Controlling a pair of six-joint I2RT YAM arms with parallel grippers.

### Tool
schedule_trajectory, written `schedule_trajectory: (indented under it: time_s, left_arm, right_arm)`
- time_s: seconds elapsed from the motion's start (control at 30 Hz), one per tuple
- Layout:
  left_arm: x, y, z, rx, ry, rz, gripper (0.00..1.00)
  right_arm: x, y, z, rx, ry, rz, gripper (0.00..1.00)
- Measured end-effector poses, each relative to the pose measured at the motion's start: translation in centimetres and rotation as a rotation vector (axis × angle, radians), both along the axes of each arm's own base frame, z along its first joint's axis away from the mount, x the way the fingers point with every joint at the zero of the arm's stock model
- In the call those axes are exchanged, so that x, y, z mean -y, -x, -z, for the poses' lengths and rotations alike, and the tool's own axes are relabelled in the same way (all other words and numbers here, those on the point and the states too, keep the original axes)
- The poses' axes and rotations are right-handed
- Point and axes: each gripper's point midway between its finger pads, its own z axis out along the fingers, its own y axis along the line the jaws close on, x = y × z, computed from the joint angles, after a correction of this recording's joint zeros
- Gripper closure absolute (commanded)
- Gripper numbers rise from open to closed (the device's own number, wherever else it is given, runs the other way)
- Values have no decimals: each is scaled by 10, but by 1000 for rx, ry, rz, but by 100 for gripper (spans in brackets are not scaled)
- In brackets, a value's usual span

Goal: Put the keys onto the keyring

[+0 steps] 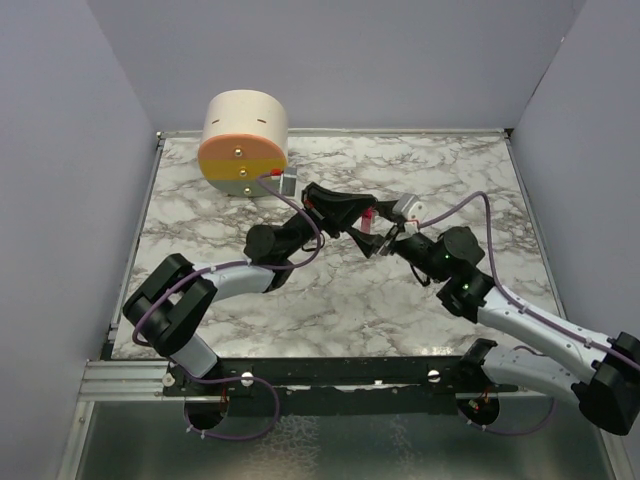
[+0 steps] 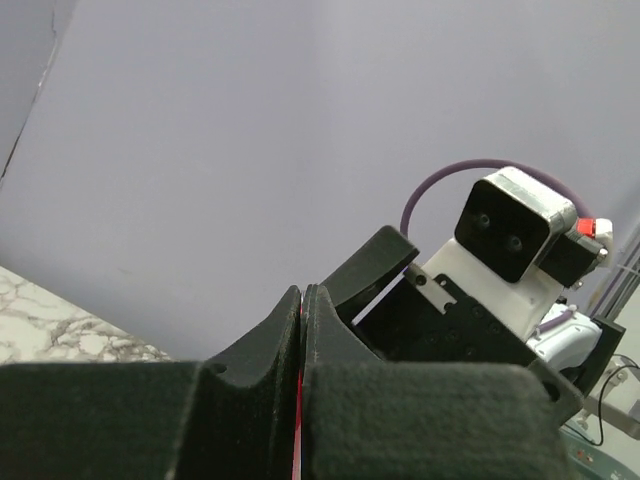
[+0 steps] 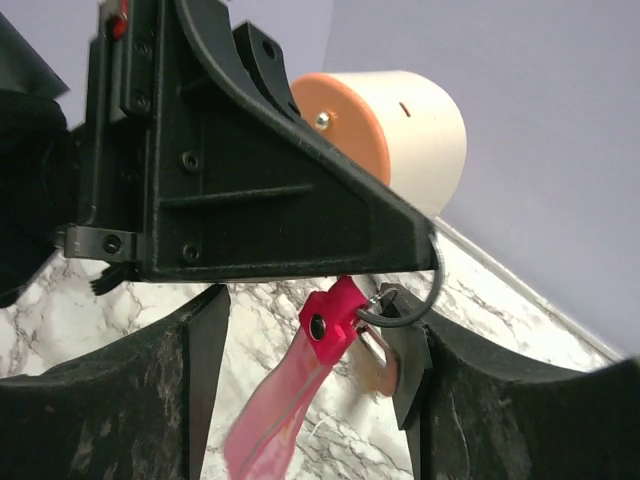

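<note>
The pink key (image 3: 325,318) fob hangs in mid-air with a translucent pink strap (image 3: 270,420) trailing below it. It also shows in the top view (image 1: 368,214). The keyring (image 3: 432,292), a thin dark loop, curves from the tip of my left gripper (image 1: 360,213) down to the fob's head. A silvery metal piece (image 3: 385,362) hangs there too, against my right finger (image 3: 412,375). My left gripper (image 2: 303,296) is shut, with a thin red sliver (image 2: 298,390) between its fingers. My right gripper (image 3: 312,350) is open around the fob, above the marble table (image 1: 330,300).
A cream and orange cylinder (image 1: 243,143) lies on its side at the back left and also shows in the right wrist view (image 3: 400,125). Grey walls enclose the table on three sides. Both arms meet above the table's middle.
</note>
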Motion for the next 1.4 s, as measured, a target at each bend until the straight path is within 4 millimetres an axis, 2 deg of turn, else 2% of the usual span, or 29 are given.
schedule_trajectory:
  time_s: [0.07, 0.33, 0.43, 0.53, 0.7, 0.83, 1.07, 1.4]
  left_arm:
    - [0, 1, 1, 5, -6, 8, 100]
    - [-11, 2, -5, 46, -36, 72, 100]
    - [-16, 7, -7, 74, -53, 100, 100]
    - [-16, 21, -10, 115, -75, 151, 100]
    - [-17, 41, -15, 172, -104, 225, 100]
    - [-18, 54, -16, 210, -126, 267, 100]
    - [-21, 68, -17, 256, -151, 315, 100]
    - [-20, 72, -14, 267, -168, 336, 100]
  right_arm:
    - [6, 5, -6, 6, -12, 3, 35]
    - [49, 36, -53, 79, -117, 52, 33]
    - [59, 44, -59, 82, -136, 60, 37]
    - [65, 49, -59, 76, -134, 61, 43]
    - [64, 49, -50, 55, -99, 60, 58]
    - [57, 45, -39, 23, -58, 48, 65]
    - [47, 47, -29, -6, -25, 4, 66]
    - [42, 61, -43, 8, -40, -73, 66]
